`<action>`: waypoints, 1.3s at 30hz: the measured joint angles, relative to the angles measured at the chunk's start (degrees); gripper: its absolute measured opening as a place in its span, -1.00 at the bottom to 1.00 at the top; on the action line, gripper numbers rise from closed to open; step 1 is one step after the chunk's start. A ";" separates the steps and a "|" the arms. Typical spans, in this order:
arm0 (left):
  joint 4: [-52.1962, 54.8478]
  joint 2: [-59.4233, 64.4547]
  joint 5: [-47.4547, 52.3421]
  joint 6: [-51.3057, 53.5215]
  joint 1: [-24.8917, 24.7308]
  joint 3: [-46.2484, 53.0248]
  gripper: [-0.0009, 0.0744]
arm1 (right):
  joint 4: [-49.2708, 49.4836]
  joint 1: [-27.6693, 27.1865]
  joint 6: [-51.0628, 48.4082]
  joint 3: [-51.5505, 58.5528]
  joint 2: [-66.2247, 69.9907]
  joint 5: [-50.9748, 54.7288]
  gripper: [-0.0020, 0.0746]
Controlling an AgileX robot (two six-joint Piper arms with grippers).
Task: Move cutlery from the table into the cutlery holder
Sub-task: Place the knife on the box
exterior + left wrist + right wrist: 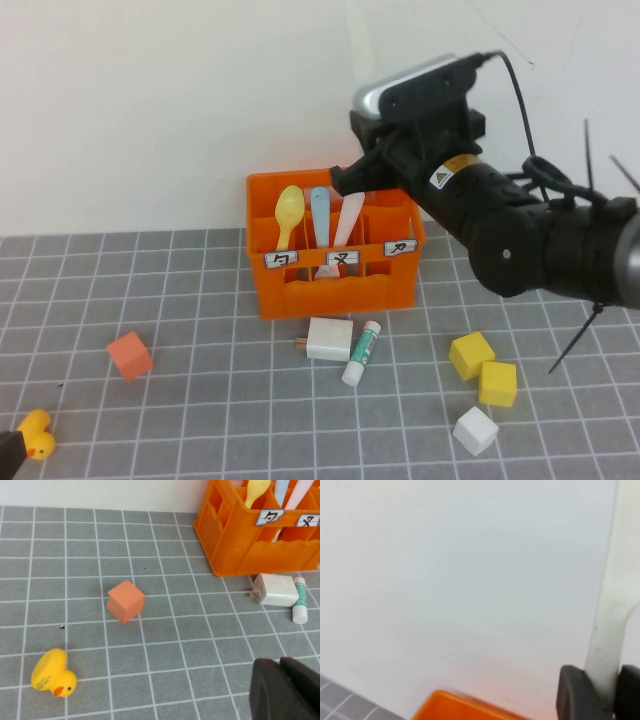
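The orange cutlery holder stands on the grey table at the back; it also shows in the left wrist view and the right wrist view. A pale yellow spoon stands in its left compartment, next to a light blue utensil and a pale pink one. My right gripper is above the holder's back rim. In its wrist view it is shut on the white knife, which points up. My left gripper is shut and empty, well above the table's front left.
A white plug block and a white-and-green tube lie in front of the holder. An orange cube and a yellow duck are at the left. Two yellow cubes and a white cube are at the right.
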 joint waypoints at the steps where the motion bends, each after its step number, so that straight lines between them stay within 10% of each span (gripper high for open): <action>1: 0.00 0.00 0.00 0.00 0.00 0.00 -0.98 | 2.04 -0.05 0.00 0.00 0.63 -0.60 -0.58; 28: 0.10 0.00 -0.10 0.00 0.00 0.00 -0.98 | 8.93 -0.14 -4.02 -0.22 12.82 -4.58 -0.56; 39: 0.10 0.00 -0.10 -0.14 0.00 0.00 -0.98 | 11.25 -0.14 -4.98 -0.22 12.29 -16.49 0.17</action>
